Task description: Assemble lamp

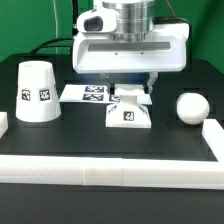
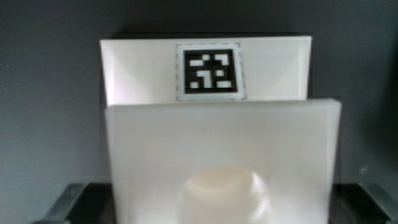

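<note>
The lamp base (image 1: 130,113) sits flat on the black table (image 1: 100,145), about in the middle and a little toward the near side. It is low and square, so no side reads as the longer one. Its sloped walls rise to a smaller top, and the face with the black-and-white tag is turned toward the near edge. In the wrist view the same base (image 2: 222,140) fills the picture, with its tag (image 2: 210,70) on one slope and a pale round spot, too blurred to name, on the flat part.

The gripper (image 1: 132,90) hangs straight down over the far part of the base. Its jaws stand apart, one on each flank of the base. They are pinching it, not only standing beside it.

Well off to the exterior view's left stands the shade (image 1: 38,92), its axis upright, narrow end up and wide end on the table, with two tags facing near. The bulb (image 1: 192,106) lies apart at the exterior view's right. Only its round head shows, so I cannot tell which way it points. The marker board (image 1: 88,93) lies flat between shade and base, just behind them. White edge rails (image 1: 110,173) run along the near side and the right.
</note>
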Robot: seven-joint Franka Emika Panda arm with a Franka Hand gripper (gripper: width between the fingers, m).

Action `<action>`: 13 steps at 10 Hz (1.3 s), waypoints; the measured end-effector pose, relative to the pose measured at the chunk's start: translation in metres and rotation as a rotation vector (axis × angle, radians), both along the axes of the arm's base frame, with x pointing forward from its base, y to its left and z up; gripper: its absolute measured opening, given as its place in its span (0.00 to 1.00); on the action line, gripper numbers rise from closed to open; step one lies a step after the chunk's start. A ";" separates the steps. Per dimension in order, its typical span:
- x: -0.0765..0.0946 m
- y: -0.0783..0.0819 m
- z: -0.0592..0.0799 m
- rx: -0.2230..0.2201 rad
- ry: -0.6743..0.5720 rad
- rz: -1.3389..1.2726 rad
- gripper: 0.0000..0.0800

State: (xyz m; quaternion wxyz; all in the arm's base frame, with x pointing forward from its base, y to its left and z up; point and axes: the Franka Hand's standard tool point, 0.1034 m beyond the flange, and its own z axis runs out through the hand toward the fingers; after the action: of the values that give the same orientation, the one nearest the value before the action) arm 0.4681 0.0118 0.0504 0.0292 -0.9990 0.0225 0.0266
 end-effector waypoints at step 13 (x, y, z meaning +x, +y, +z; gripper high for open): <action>0.151 0.057 0.003 0.034 -0.090 0.036 0.67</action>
State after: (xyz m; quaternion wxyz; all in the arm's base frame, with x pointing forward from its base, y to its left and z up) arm 0.6194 0.0693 0.0536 0.0466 -0.9988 0.0029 -0.0173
